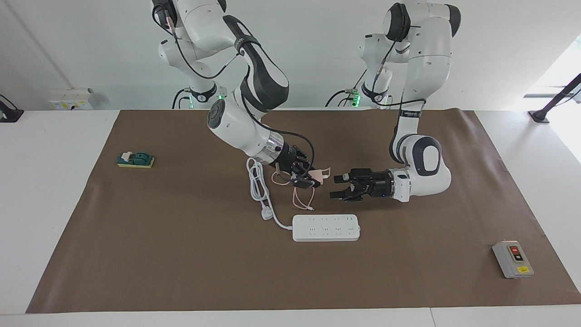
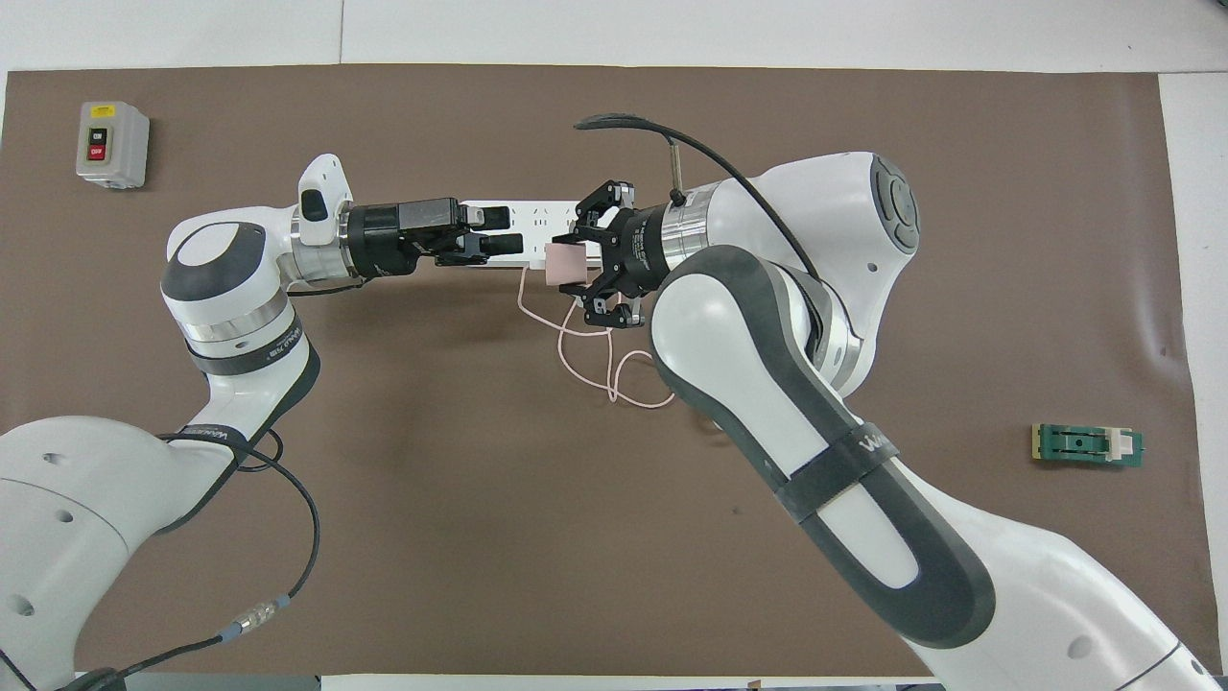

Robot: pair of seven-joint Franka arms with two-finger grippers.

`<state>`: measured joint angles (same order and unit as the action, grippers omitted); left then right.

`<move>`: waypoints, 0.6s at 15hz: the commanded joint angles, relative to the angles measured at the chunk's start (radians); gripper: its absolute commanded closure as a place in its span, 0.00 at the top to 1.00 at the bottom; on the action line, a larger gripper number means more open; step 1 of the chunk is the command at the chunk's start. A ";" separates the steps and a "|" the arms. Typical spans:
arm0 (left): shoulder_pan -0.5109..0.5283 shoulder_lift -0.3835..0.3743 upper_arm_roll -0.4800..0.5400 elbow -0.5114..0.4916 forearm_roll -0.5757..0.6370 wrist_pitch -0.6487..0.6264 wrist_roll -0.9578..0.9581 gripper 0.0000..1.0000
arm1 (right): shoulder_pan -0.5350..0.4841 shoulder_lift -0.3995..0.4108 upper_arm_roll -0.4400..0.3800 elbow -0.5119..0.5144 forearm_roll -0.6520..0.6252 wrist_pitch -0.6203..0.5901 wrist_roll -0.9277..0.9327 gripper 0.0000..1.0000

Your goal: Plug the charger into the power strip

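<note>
Two arms — right fingers clamp charger | left fingers spread, holding nothing — above power strip

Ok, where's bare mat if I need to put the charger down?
Bare brown mat lies between the white power strip and the grey switch box, and between the strip's white cord and the green block. Crowded above the strip: right gripper holding the pink charger, left gripper, dangling pink cable.

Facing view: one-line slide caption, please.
Right gripper holds the small pale pink cube charger above the flat white power strip; open left gripper waits alongside.
</note>
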<state>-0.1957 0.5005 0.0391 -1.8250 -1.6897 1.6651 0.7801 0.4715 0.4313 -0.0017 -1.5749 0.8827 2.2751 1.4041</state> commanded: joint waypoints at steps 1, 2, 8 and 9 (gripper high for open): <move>-0.027 -0.072 0.012 -0.086 0.007 0.034 0.039 1.00 | -0.004 0.059 0.002 0.067 0.009 -0.026 0.019 0.00; -0.027 -0.079 0.012 -0.094 0.007 0.035 0.039 1.00 | -0.007 0.076 0.002 0.078 0.004 -0.028 0.021 0.00; -0.056 -0.088 0.012 -0.097 0.007 0.079 0.041 1.00 | 0.004 0.133 0.000 0.162 0.001 -0.042 0.029 0.00; -0.056 -0.088 0.010 -0.097 0.007 0.079 0.041 1.00 | 0.004 0.132 0.000 0.162 -0.001 -0.042 0.029 0.00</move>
<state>-0.2285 0.4478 0.0382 -1.8839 -1.6885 1.7139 0.8041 0.4781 0.5460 -0.0002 -1.4516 0.8827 2.2580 1.4046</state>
